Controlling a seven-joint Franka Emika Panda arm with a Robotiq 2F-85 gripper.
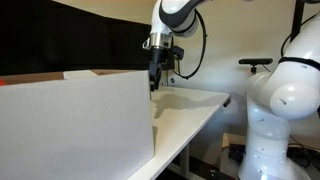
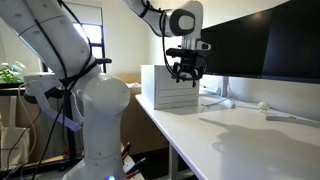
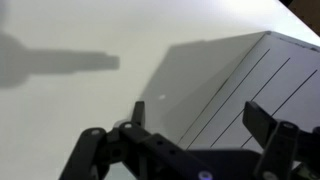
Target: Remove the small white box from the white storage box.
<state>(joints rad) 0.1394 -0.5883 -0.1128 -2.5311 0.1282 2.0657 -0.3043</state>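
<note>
The white storage box [image 1: 75,125] fills the near left in an exterior view. It stands on the table's end in an exterior view [image 2: 170,90], its side marked with thin lines. In both exterior views my gripper [image 1: 155,78] [image 2: 187,76] hangs beside the box. In the wrist view the gripper [image 3: 200,120] is open, with nothing between its fingers [image 3: 262,120]. Below it are the lined box wall [image 3: 250,80] and the bare tabletop. The small white box shows over the storage box's rim in an exterior view.
The white table [image 2: 250,130] [image 1: 195,105] runs past the box, with a dark monitor [image 2: 260,45] along its back. A bulky white robot body [image 1: 285,95] stands off the table's edge. My arm's shadow [image 3: 60,62] lies on the tabletop.
</note>
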